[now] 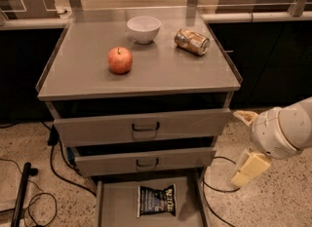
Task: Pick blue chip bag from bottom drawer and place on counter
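The blue chip bag (pixel 156 200) lies flat on the grey floor of the pulled-out bottom drawer (pixel 114 206), near the drawer's middle. The counter (pixel 161 70) is the grey top of the cabinet above. My gripper (pixel 241 148) hangs to the right of the cabinet, level with the two upper drawers and apart from the bag. Its two cream fingers (pixel 251 168) are spread wide and hold nothing.
On the counter stand a red apple (pixel 120 60), a white bowl (pixel 144 28) and a crushed metallic can (pixel 192 41). The two upper drawers (pixel 141 126) with dark handles are shut. Black cables (pixel 58 167) lie on the floor at the left and right.
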Controlling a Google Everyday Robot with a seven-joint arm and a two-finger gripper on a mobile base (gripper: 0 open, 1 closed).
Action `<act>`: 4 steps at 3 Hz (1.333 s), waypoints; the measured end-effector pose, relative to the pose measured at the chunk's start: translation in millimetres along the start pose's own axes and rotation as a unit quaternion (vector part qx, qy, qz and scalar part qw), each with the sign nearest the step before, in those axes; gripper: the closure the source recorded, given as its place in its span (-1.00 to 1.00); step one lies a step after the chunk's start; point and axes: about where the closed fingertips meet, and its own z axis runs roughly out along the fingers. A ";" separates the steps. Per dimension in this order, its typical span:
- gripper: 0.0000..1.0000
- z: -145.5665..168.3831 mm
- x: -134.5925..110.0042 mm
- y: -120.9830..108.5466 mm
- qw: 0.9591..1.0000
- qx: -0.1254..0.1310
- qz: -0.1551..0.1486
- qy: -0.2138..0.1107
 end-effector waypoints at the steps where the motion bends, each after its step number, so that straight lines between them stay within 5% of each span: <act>1: -1.00 33.0 15.0 5.5 1.000 -0.022 0.010 0.010; 3: -1.00 151.2 82.3 25.5 0.995 -0.076 0.065 0.021; 4: -1.00 189.7 93.6 29.1 0.997 -0.055 0.056 -0.014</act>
